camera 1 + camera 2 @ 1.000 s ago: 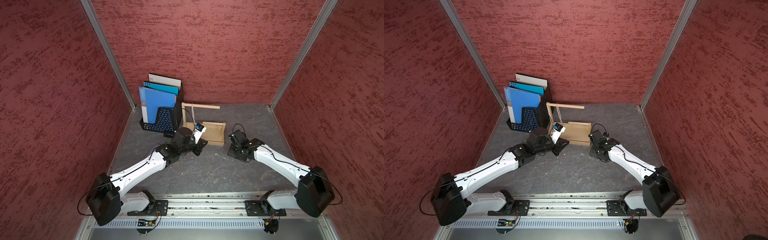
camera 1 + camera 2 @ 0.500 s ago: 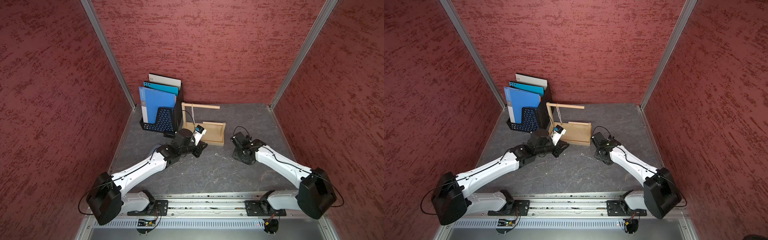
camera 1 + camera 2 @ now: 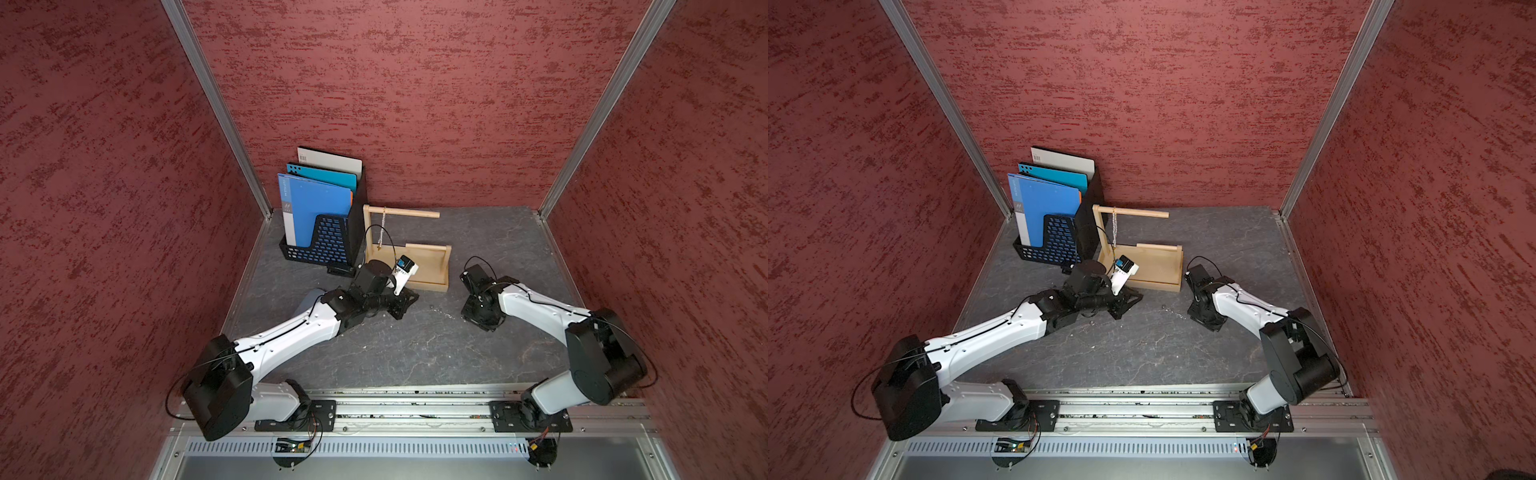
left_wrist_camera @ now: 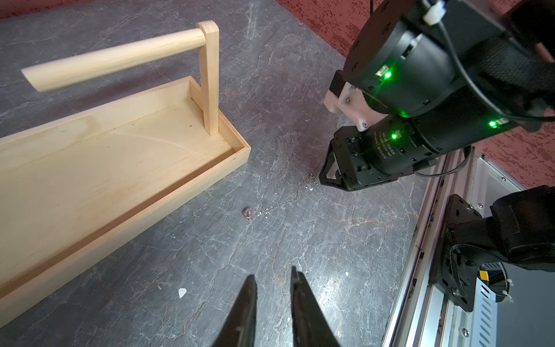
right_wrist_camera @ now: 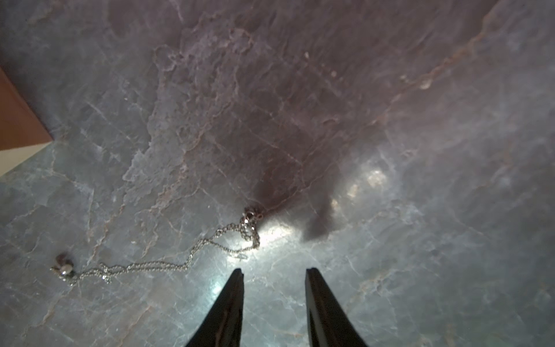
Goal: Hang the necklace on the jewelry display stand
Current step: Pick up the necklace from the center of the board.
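My right gripper (image 5: 271, 270), jaws spread and empty, just short of the thin silver chain necklace (image 5: 156, 265), slack on the grey stone-patterned tabletop (image 5: 420, 270) near the pale wooden jewelry display stand (image 3: 428, 286). Advised: straddle the bunched end, touch down, then pinch.

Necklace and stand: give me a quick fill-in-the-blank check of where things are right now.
The necklace lies flat on the table, ___ (inside/outside) the tray of the jewelry display stand.
The right tool is open and holds ___.
In both top views a beaded chain hangs from the stand's ___ (tall/low) bar.
Missing words: outside; nothing; tall.
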Robot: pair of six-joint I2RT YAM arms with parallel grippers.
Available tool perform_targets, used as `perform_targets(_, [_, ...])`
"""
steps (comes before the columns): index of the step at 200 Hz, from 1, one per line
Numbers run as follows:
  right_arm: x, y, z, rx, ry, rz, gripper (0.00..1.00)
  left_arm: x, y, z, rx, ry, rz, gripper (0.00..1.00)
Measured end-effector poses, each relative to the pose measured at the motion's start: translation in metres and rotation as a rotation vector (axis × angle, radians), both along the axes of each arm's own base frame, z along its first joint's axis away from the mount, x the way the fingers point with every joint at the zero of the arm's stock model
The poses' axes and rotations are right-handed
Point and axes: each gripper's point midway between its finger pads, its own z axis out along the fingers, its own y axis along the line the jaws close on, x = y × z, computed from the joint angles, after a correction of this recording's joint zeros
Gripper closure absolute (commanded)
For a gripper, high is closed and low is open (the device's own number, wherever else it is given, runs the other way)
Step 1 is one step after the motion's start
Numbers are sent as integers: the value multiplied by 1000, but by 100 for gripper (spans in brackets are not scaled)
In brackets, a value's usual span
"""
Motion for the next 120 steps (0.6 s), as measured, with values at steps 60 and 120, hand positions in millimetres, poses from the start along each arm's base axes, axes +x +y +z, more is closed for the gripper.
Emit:
perform_targets(60, [0,1,-14,-1,39,-24,75,-2,2,-5,11,7,-3,77])
perform_targets(120, [4,3,-11,10,20,-40,73,-3,3,-8,23,15,-5,77])
